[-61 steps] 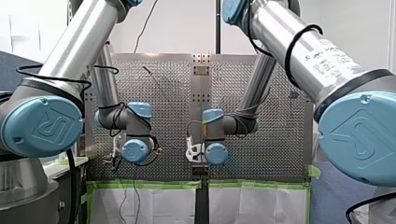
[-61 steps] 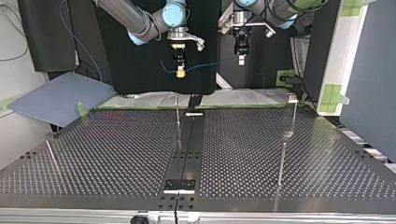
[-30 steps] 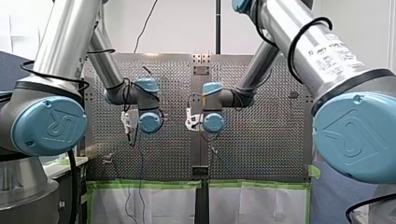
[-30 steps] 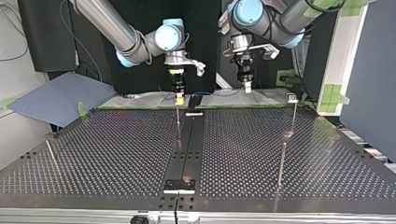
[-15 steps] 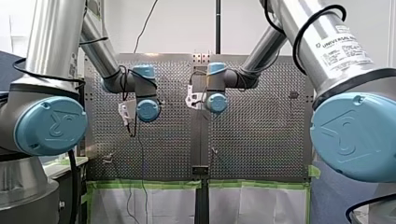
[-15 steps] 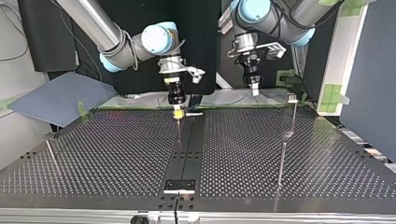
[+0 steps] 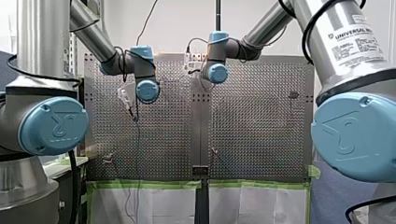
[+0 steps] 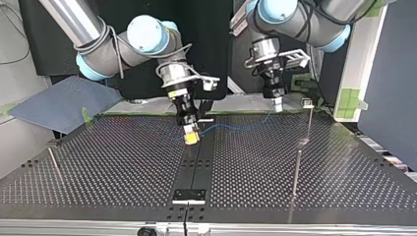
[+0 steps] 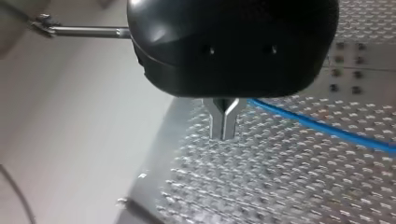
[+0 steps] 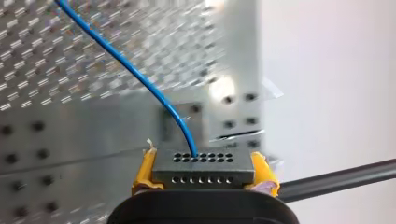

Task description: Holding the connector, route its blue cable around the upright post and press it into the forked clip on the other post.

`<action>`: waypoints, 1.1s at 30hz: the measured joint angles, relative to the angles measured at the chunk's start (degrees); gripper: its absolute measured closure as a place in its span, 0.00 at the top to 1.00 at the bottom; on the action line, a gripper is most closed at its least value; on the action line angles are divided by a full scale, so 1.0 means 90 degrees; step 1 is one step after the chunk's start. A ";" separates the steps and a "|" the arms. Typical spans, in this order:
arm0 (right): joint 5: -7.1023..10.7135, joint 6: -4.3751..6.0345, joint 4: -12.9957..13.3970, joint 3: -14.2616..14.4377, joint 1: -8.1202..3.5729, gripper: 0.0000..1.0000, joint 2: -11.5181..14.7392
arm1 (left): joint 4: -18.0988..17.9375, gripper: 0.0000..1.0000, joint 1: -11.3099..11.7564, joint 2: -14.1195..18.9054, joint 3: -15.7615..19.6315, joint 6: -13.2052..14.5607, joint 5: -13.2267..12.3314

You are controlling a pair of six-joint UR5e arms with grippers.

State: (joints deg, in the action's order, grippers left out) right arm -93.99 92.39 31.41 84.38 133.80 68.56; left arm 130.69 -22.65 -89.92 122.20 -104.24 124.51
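My right gripper has yellow pads and is shut on a grey connector with rows of holes. A blue cable leaves the connector's top. In the top view that gripper hangs low over the plate's dark centre strip. The cable runs from it across to my left gripper at the view's right. My left gripper's metal fingers are shut, and the cable comes out from between them. A thin post with a clip head stands just beside my left gripper. A plain upright post stands nearer the camera.
The perforated plate fills the top view, with a small black bracket on its centre strip. Another thin post leans at the view's left. A blue-grey sheet lies beyond the plate's left corner.
Both arms have moved from beyond the plate's far edge in over it, toward the top view's camera. The connector and cable came along, and the cable now spans the plate.
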 joint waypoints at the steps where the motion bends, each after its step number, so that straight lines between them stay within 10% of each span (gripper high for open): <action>1: 0.0048 0.0000 -0.0028 -0.0026 0.0000 0.00 0.0049 | 0.0052 0.00 0.0011 0.0049 -0.0047 -0.0026 0.0001; 17: 0.0997 0.0050 -0.0172 -0.0219 0.0004 0.00 0.0783 | 0.0886 0.00 0.0413 0.0878 -0.0845 -0.0116 0.0184; 33: 0.1382 0.0059 -0.0464 -0.0773 -0.0106 0.00 0.0259 | 0.1206 0.00 0.1250 0.0779 -0.1509 -0.0546 -0.0620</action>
State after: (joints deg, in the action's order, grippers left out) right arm -81.55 92.92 27.23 77.42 132.84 70.89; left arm 141.54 -11.39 -82.90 108.63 -109.16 118.93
